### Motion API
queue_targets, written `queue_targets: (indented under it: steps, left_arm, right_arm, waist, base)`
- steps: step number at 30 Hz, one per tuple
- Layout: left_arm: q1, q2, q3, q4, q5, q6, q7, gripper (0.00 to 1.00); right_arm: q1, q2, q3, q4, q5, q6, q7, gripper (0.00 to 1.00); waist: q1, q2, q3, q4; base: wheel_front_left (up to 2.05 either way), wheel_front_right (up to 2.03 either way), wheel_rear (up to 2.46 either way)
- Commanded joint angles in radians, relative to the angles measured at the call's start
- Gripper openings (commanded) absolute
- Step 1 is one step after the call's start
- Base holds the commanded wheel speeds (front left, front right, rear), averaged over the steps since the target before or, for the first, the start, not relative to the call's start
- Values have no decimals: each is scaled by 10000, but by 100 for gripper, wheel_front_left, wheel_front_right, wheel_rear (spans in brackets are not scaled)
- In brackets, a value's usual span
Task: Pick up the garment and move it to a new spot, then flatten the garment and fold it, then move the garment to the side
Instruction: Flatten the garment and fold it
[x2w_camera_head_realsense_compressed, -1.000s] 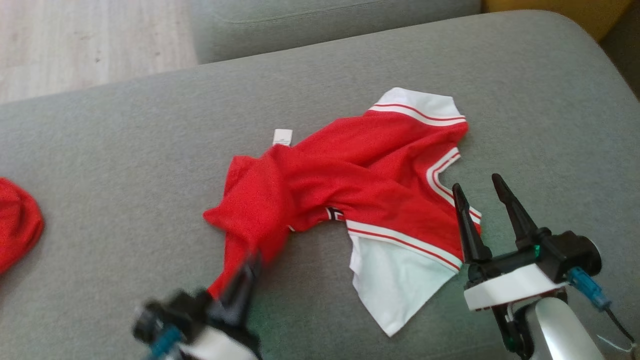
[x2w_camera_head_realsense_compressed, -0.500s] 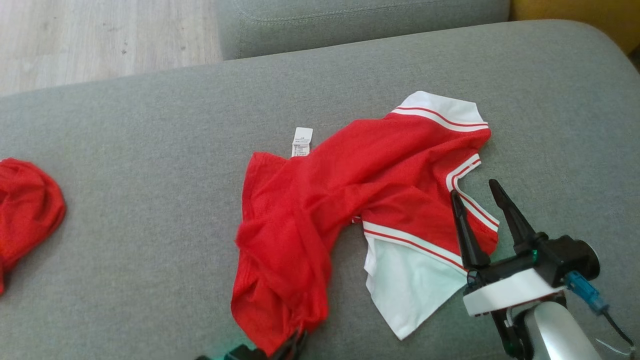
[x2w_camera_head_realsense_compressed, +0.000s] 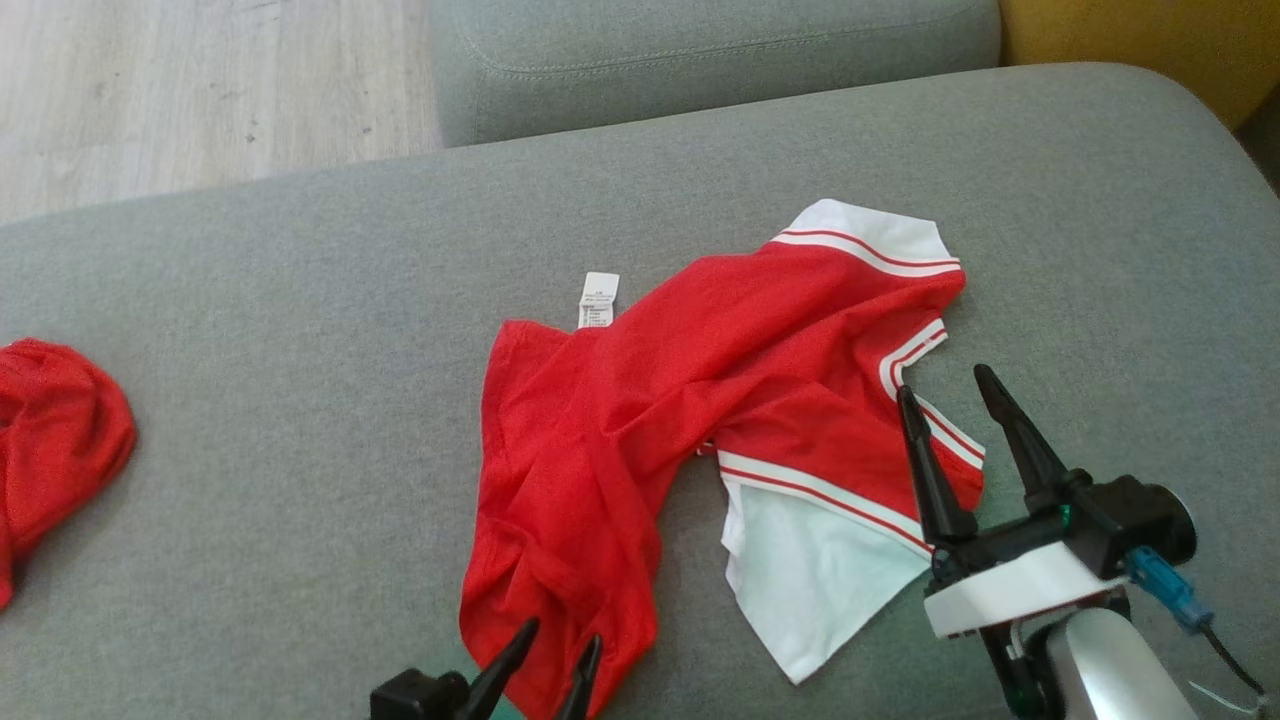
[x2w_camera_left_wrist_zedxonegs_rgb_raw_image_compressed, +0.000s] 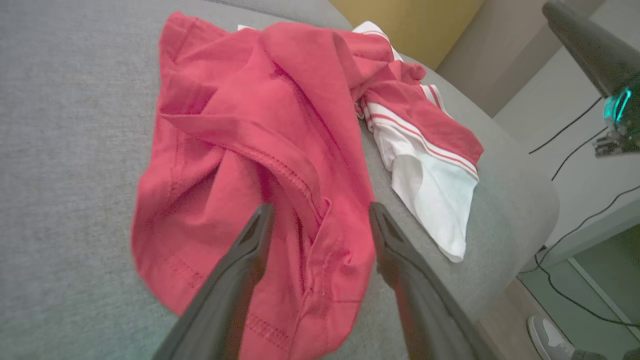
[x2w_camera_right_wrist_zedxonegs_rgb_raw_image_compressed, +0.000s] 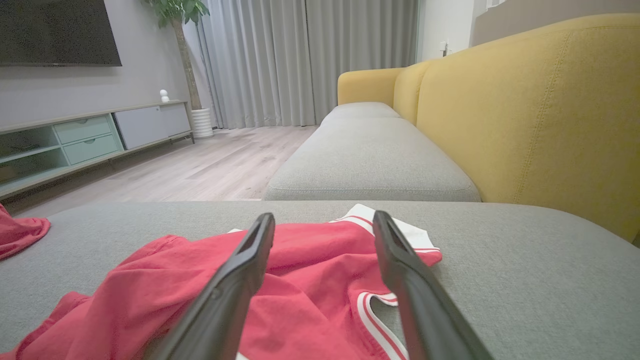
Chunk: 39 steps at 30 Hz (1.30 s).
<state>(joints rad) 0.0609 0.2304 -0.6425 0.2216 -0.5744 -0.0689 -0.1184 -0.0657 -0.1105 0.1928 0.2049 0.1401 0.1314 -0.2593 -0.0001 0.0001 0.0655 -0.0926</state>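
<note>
The garment (x2w_camera_head_realsense_compressed: 690, 370), a red mesh jersey with white sleeves and striped trim, lies crumpled on the grey cushion (x2w_camera_head_realsense_compressed: 300, 330). Its near red hem bunches toward the front edge, and a white sleeve (x2w_camera_head_realsense_compressed: 810, 570) spreads at the lower right. My left gripper (x2w_camera_head_realsense_compressed: 560, 640) is open just over that near hem, and in the left wrist view its fingers straddle a red fold (x2w_camera_left_wrist_zedxonegs_rgb_raw_image_compressed: 295, 175) of the garment (x2w_camera_left_wrist_zedxonegs_rgb_raw_image_compressed: 240, 125) without pinching it. My right gripper (x2w_camera_head_realsense_compressed: 940, 385) is open above the striped collar edge, holding nothing. The right wrist view looks low across the garment (x2w_camera_right_wrist_zedxonegs_rgb_raw_image_compressed: 280, 280).
A smaller plain red cloth lump (x2w_camera_head_realsense_compressed: 50, 440) lies at the cushion's left edge. A second grey cushion (x2w_camera_head_realsense_compressed: 700, 50) sits behind, with wooden floor (x2w_camera_head_realsense_compressed: 200, 90) at the far left and a yellow sofa back (x2w_camera_right_wrist_zedxonegs_rgb_raw_image_compressed: 525, 110) on the right. The cushion's right edge (x2w_camera_left_wrist_zedxonegs_rgb_raw_image_compressed: 525, 200) drops off near the sleeve.
My left gripper, shut on the red hem a second ago, dragged it toward the front edge, then opened and let it go. The right gripper stayed open. The camera shifted slightly.
</note>
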Motion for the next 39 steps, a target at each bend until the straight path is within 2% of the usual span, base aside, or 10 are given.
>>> queue_targets:
  steps: [1,12,21,22,23,25,28,30,36,39]
  left_arm:
    - [-212,82,257,-345,73,105,135,100]
    - [-665,-505,-11,413,105,382,419,100]
    - [-991,-713,-133,1240,207,424,252,100]
    - [-1026,-731,-142,1284,216,423,220,95]
    - [-1055,-743,-147,1324,219,419,193,74]
    - [-1102,-739,-152,1385,229,417,149,47]
    - [-1130,-673,-184,1415,236,385,159,13]
    - [-1106,-620,-176,1366,189,362,185,0]
    - [-676,-407,326,574,-437,432,110,0]
    - [-74,91,886,-483,-839,695,59,0]
  right_arm:
    - [-73,-90,274,-286,-57,-7,-25,100]
    - [-183,-59,337,-309,-21,-7,-25,100]
    - [-221,-14,321,-323,-18,-7,-25,100]
    - [-222,-7,318,-322,-19,-7,-25,100]
    - [-224,0,315,-320,-21,-7,-25,100]
    - [-221,15,299,-315,-24,-7,-25,100]
    - [-198,26,252,-309,-26,-7,-25,100]
    - [-167,31,223,-311,-30,-7,-25,100]
    - [-10,63,143,-297,-62,-7,-25,100]
    - [110,59,101,-310,-83,-7,-25,100]
  waist:
    - [1,-1,-1,-27]
    - [1,-1,170,-260]
    - [1,-1,283,-431]
    - [1,-1,290,-435]
    - [1,-1,293,-439]
    - [1,-1,293,-437]
    - [1,-1,281,-401]
    - [1,-1,245,-361]
    - [1,-1,39,-117]
    - [1,-1,-89,160]
  base:
    - [0,0,0]
    - [0,0,0]
    - [0,0,0]
    - [0,0,0]
    - [0,0,0]
    - [0,0,0]
    - [0,0,0]
    - [0,0,0]
    - [0,0,0]
    - [0,0,0]
